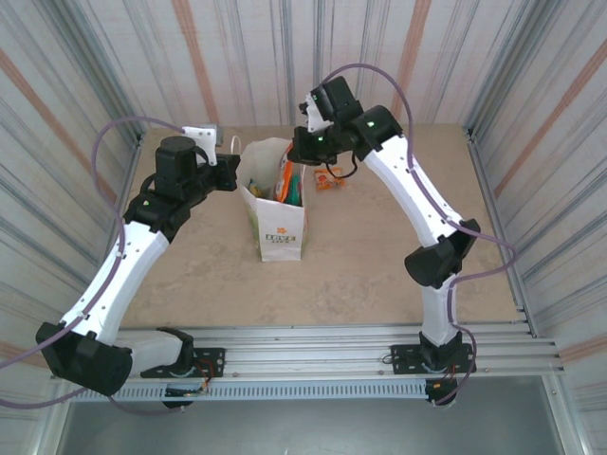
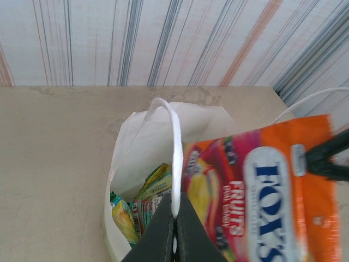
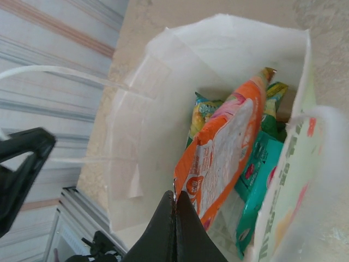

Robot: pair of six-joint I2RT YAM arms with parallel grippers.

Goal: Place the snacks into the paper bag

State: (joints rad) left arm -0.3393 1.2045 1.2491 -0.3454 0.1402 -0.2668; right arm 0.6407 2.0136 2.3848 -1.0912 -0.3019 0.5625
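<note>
The white paper bag (image 1: pixel 277 227) stands upright mid-table, its mouth open. My left gripper (image 2: pixel 175 212) is shut on the bag's near twisted handle (image 2: pixel 175 136) and holds it up. My right gripper (image 3: pixel 175 194) is shut on the top corner of an orange FOX'S packet (image 3: pixel 223 147), which hangs partly inside the bag's mouth (image 2: pixel 262 191). Several snacks lie inside: a teal packet (image 3: pixel 255 188), a green-yellow one (image 3: pixel 204 113) and a yellow one (image 2: pixel 124 215). Another small orange snack (image 1: pixel 329 177) lies on the table right of the bag.
Striped corrugated walls close in the table (image 1: pixel 379 256) at the back and both sides. A metal rail (image 1: pixel 322 346) runs along the near edge by the arm bases. The bag's far handle (image 3: pixel 65 73) sticks out loose towards the right gripper.
</note>
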